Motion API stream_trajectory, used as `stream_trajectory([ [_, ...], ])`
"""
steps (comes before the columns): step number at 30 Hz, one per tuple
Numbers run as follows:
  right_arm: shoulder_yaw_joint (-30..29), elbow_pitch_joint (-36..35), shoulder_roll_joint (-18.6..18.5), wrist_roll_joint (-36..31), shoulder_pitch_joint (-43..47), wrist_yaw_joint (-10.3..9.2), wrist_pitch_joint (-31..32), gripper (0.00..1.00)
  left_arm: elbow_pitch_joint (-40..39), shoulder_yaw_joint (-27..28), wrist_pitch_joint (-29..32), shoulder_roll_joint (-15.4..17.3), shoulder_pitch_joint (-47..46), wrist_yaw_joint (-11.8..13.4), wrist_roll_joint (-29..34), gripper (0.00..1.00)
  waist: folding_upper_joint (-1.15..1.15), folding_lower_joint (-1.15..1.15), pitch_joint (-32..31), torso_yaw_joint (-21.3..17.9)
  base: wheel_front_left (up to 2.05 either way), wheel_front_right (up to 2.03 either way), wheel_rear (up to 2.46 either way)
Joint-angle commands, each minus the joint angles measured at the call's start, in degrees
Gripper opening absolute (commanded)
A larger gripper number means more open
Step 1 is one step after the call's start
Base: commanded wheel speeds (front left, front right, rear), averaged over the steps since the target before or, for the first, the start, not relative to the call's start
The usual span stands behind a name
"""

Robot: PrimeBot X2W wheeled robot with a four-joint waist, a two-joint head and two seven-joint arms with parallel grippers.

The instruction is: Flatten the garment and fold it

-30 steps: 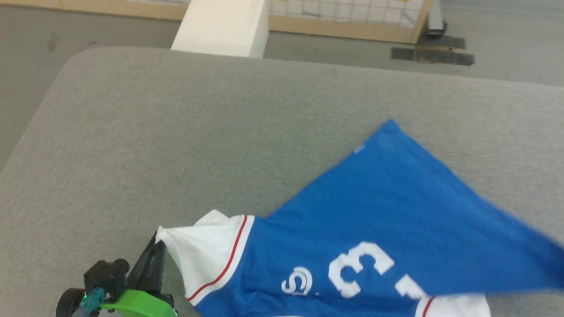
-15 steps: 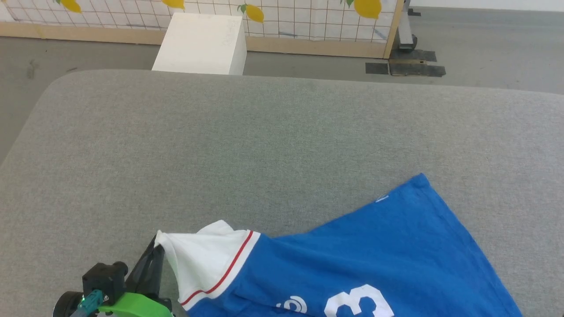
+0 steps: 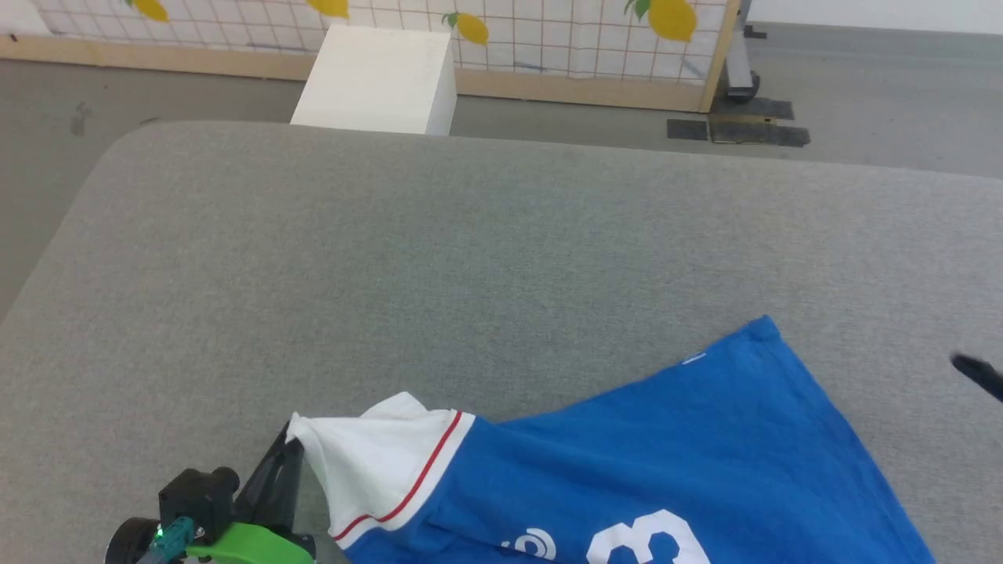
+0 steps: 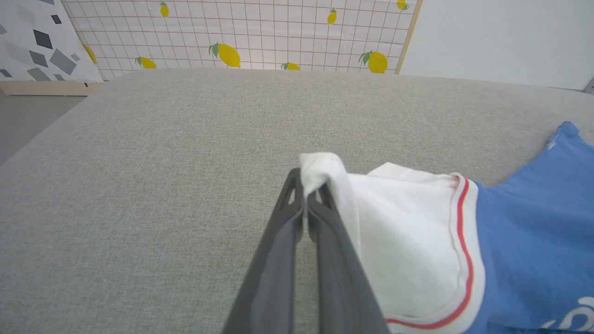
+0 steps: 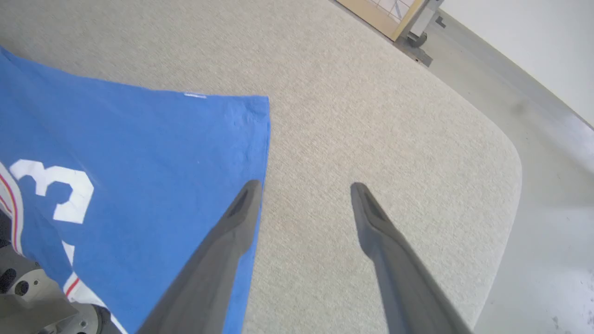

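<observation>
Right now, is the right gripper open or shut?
Open. The right gripper has its fingers spread wide above the grey table, nothing between them.

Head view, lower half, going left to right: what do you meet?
left end effector → garment's white sleeve → blue body with the white 3 → bare grey table → dark fingertip of the right end effector

You face a grey fabric-topped table [image 3: 392, 235] with rounded corners. Beyond its far edge a white box [image 3: 376, 78] stands on the grey floor [image 3: 878, 86], in front of a wood-framed grid panel [image 3: 564, 31] printed with lemons. Dark patches [image 3: 756, 133] mark the floor near the panel's right end, and a plain white wall [image 4: 501, 41] rises beside it.
</observation>
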Motion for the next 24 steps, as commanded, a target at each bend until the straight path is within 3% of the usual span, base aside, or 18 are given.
stream_trajectory([
  [1, 0.39, -0.35, 2.19, -1.08, -3.00, -0.08, 2.25, 1.00, -0.24, -0.12, 0.02, -0.24, -0.85, 0.03, -0.32, 0.00, 0.00, 0.00, 1.20, 1.14, 0.00, 0.00, 0.00],
  [8, 9.91, 2.66, 9.45, -7.78, -17.07, -0.08, 16.98, 1.00, 0.65, -1.96, -0.66, -1.45, -3.72, -0.80, 0.24, 0.00, 0.00, 0.00, 4.65, 4.10, 0.00, 0.00, 0.00],
  [13, 17.48, 9.37, 14.68, -10.06, -25.52, -0.08, 23.66, 1.00, 1.38, -2.83, -1.34, -2.24, -5.98, -1.18, 0.63, 0.00, 0.00, 0.00, 7.50, 6.32, 0.00, 0.00, 0.00],
  [16, 20.17, 13.99, 16.80, -10.77, -28.55, -0.08, 24.38, 1.00, 1.83, -3.26, -1.76, -2.73, -6.97, -1.39, 0.73, 0.00, 0.00, 0.00, 8.90, 7.43, 0.00, 0.00, 0.00],
  [24, 23.31, 26.80, 21.81, -10.24, -30.54, -0.08, 19.37, 1.00, 3.52, -3.67, -3.01, -4.02, -9.23, -1.47, 0.75, 0.00, 0.00, 0.00, 11.35, 9.06, 0.00, 0.00, 0.00],
])
